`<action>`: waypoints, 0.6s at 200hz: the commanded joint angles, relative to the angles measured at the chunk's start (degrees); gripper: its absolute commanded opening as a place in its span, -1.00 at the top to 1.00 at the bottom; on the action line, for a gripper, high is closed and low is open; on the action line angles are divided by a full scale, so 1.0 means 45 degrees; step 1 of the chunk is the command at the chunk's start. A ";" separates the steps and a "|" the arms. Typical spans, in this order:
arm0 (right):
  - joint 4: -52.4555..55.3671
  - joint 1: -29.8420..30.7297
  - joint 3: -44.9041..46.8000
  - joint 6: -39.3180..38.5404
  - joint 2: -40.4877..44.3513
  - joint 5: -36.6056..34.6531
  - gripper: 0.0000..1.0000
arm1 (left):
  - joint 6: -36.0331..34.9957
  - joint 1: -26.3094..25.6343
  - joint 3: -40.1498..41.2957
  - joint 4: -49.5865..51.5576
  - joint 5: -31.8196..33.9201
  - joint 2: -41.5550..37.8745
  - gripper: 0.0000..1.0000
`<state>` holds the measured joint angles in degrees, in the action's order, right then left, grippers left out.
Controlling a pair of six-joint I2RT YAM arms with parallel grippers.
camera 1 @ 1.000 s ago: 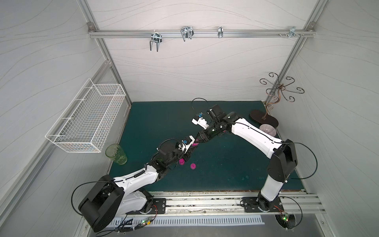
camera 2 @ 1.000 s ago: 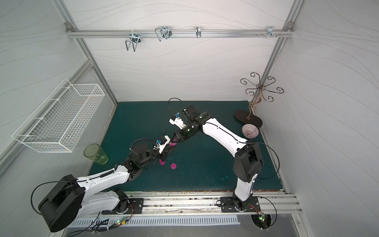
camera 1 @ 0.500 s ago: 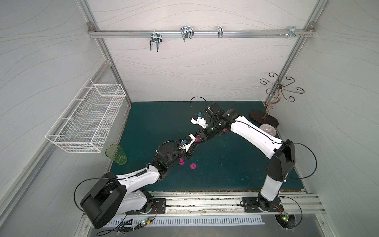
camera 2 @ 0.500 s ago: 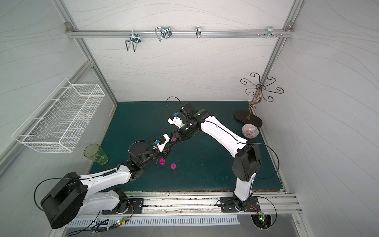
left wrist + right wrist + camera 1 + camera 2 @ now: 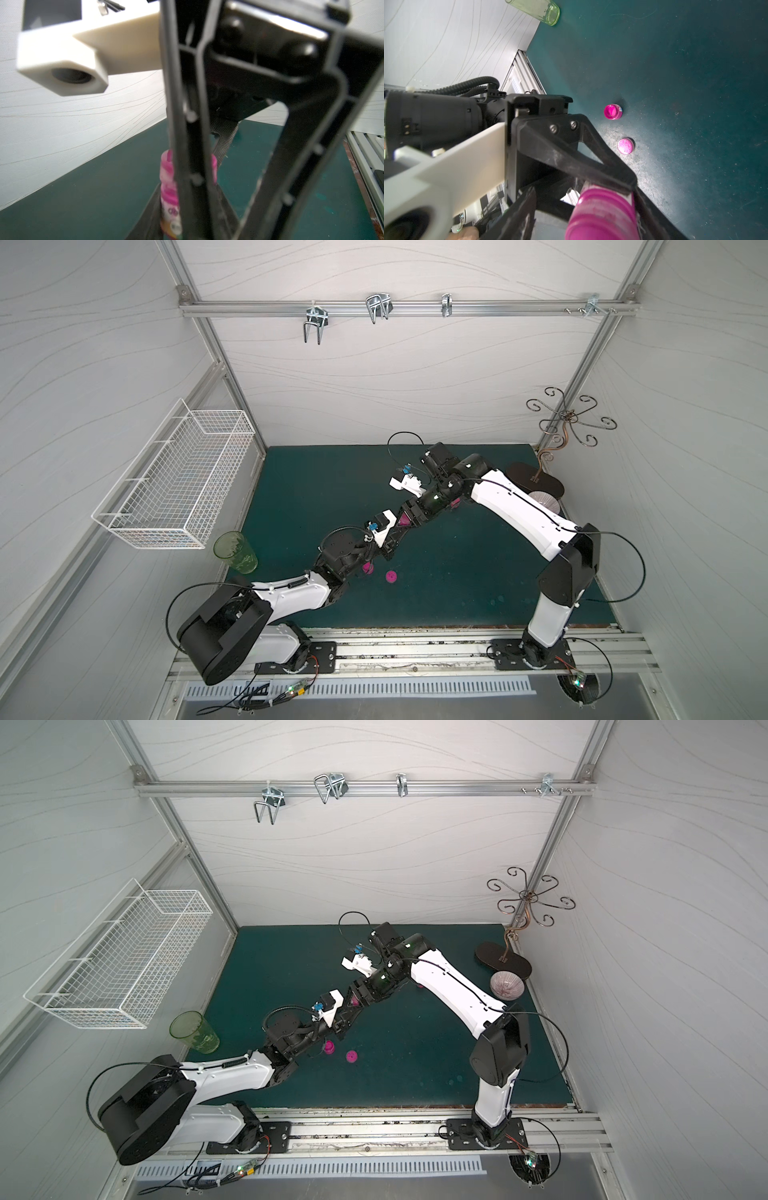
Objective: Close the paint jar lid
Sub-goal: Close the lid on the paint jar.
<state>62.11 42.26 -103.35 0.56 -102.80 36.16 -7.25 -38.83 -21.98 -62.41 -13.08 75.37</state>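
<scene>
Nearest the robot, an open jar [image 5: 367, 568] of pink paint stands on the mat [image 5: 457, 580] with a loose lid [image 5: 390, 576] just beside it. Both are close under the left arm [image 5: 291, 593].

Farther in, over the middle of the mat, the left claw [image 5: 399, 526] is pinched tight on the body of the jar [image 5: 169, 199] being worked. The left wrist view shows the jar's label low between the fingers. The ribbed lid [image 5: 602, 214] sits on that jar, but whether it is screwed home cannot be told. The right claw [image 5: 409, 514] comes in from the far side and stands open astride the lid, holding nothing. The right wrist view shows a gap between one finger and the lid's side. Beyond, at the far right edge, a bowl [image 5: 506, 986] lies well apart.

The likeliest fault is a lid that is only half-turned or cross-threaded. With the right claw off it, a crooked lid would jam or pop off at the next twist. A grip taken off-centre could lever the jar out of the left claw's narrow pinch, since only that claw has it. The claws are crowded together, so their fingers may strike each other. A swing of the left arm could also tip the open jar and spill paint across the mat.
</scene>
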 commanded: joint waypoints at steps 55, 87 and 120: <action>0.2336 -0.1132 -0.0607 -0.1730 0.1116 0.1222 -0.57 | 0.0730 0.0464 -0.0411 -0.0777 0.0337 0.0535 1.00; 0.2608 -0.1388 -0.0816 -0.2969 0.1508 -0.0026 -0.58 | 0.0966 0.0616 -0.0259 -0.0693 -0.0132 0.0339 1.00; 0.2016 -0.1461 -0.0432 -0.5987 0.1892 -0.0394 -0.46 | 0.1568 0.1043 -0.0247 -0.0101 -0.1810 -0.0135 1.00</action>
<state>71.53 35.79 -106.30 -13.78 -97.01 36.25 -2.72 -35.59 -21.98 -60.95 -14.59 76.90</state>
